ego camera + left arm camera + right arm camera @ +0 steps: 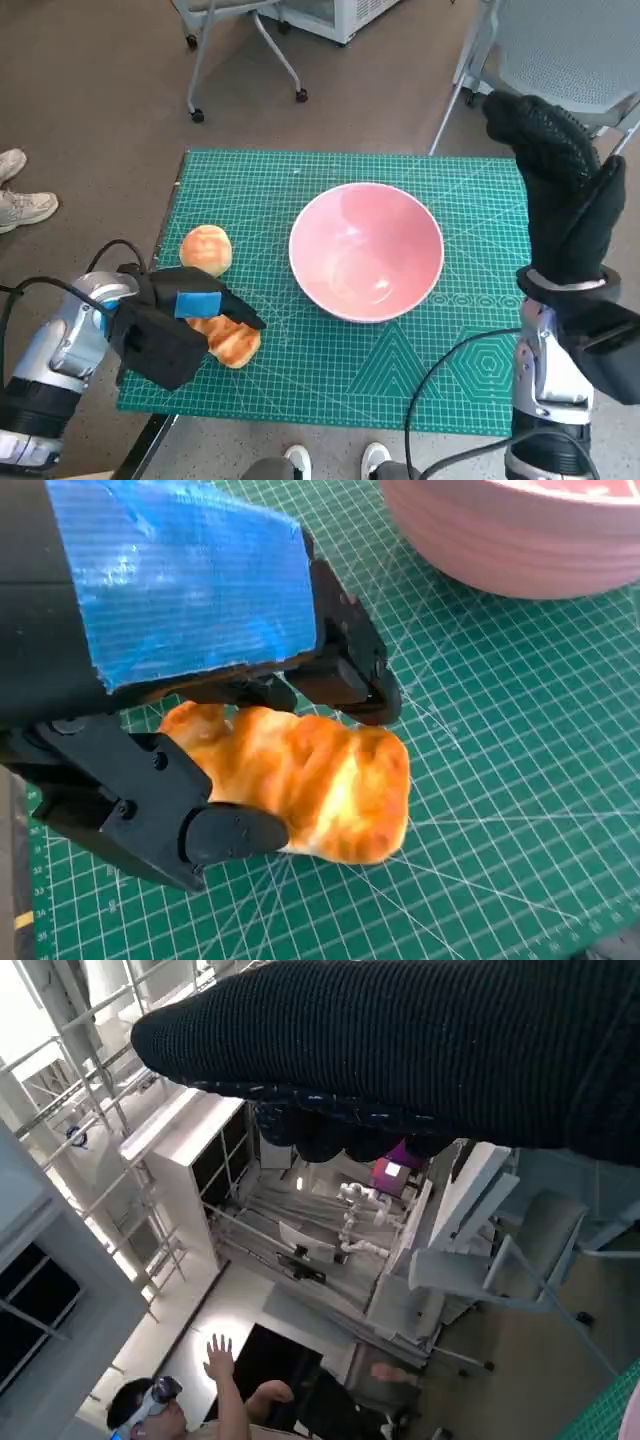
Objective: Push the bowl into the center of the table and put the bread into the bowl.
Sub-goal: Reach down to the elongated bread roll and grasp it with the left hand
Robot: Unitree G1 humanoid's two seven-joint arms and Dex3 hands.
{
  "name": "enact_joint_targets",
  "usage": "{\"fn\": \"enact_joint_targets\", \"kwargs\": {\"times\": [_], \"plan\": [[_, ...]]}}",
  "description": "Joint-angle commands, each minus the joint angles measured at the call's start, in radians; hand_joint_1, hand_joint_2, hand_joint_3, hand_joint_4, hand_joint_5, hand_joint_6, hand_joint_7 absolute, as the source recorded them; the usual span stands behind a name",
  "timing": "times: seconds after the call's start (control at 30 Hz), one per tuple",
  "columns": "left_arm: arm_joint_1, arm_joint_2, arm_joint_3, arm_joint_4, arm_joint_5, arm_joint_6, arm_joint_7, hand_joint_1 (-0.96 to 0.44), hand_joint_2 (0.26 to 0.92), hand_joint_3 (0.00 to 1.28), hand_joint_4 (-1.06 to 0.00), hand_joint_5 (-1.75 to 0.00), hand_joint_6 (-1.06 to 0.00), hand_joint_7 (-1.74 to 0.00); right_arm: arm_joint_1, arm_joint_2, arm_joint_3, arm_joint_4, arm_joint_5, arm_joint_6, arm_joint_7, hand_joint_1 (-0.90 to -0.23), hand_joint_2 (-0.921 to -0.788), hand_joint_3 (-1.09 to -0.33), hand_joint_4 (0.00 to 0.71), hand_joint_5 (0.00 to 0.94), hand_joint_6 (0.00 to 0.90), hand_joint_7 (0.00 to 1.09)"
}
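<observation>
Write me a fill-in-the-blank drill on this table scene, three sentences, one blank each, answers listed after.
1. The left hand has its fingers closed around a piece of ____.
2. The bowl near the middle of the green mat is ____ in colour and has nothing inside.
3. The right hand, raised above the table's edge, wears a black knitted ____.

Missing words: bread; pink; glove

A robotics lab. A green cutting mat [440, 380] covers the small table, and wheeled chairs [245, 50] stand on a bare floor. The right wrist view shows metal racking [90, 1050], white cabinets [190, 1160], a robot arm [360, 1222], and a person [190, 1410] wearing a headset.
</observation>
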Motion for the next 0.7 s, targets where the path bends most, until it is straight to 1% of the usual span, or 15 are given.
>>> {"fn": "enact_joint_targets", "kwargs": {"times": [0.03,0.07,0.1,0.2,0.27,0.4,0.7], "plan": [[-0.004,0.001,-0.014,0.033,0.017,-0.016,0.009,-0.05,0.602,0.57,-0.81,-0.49,-0.75,-0.59,0.022,0.001,0.003,0.002,0.005,0.013,0.004,-0.701,-0.921,-0.689,0.19,0.0,0.051,0.56],[-0.005,0.001,-0.012,0.039,0.016,-0.023,0.012,-0.16,0.715,0.42,-0.79,-0.59,-0.7,-0.85,0.022,0.001,0.004,0.002,0.005,0.012,0.004,-0.701,-0.921,-0.689,0.19,0.0,0.051,0.56],[-0.006,0.001,-0.012,0.044,0.014,-0.028,0.015,-0.1,0.78,0.31,-0.77,-0.78,-0.67,-0.97,0.021,0.001,0.004,0.002,0.005,0.012,0.004,-0.701,-0.921,-0.689,0.19,0.0,0.051,0.56],[-0.01,0.001,-0.009,0.062,0.011,-0.051,0.028,-0.03,0.858,0.17,-0.75,-1.02,-0.63,-1.1,0.021,0.001,0.004,0.005,0.006,0.011,0.005,-0.7,-0.921,-0.689,0.19,0.0,0.051,0.56],[-0.012,0.001,-0.008,0.074,0.009,-0.068,0.039,-0.02,0.872,0.13,-0.76,-1.06,-0.63,-1.12,0.02,0.001,0.004,0.006,0.008,0.01,0.006,-0.7,-0.921,-0.689,0.19,0.0,0.051,0.56],[-0.017,-0.001,-0.007,0.098,0.011,-0.093,0.057,0.0,0.881,0.1,-0.78,-1.05,-0.64,-1.15,0.021,0.003,0.005,0.005,0.009,0.01,0.006,-0.7,-0.921,-0.689,0.19,0.0,0.05,0.56],[-0.027,-0.007,-0.013,0.148,0.021,-0.128,0.09,0.0,0.885,0.08,-0.79,-1.04,-0.64,-1.17,0.025,0.005,0.007,0.003,0.01,0.008,0.007,-0.696,-0.921,-0.691,0.19,0.0,0.049,0.56]]}}
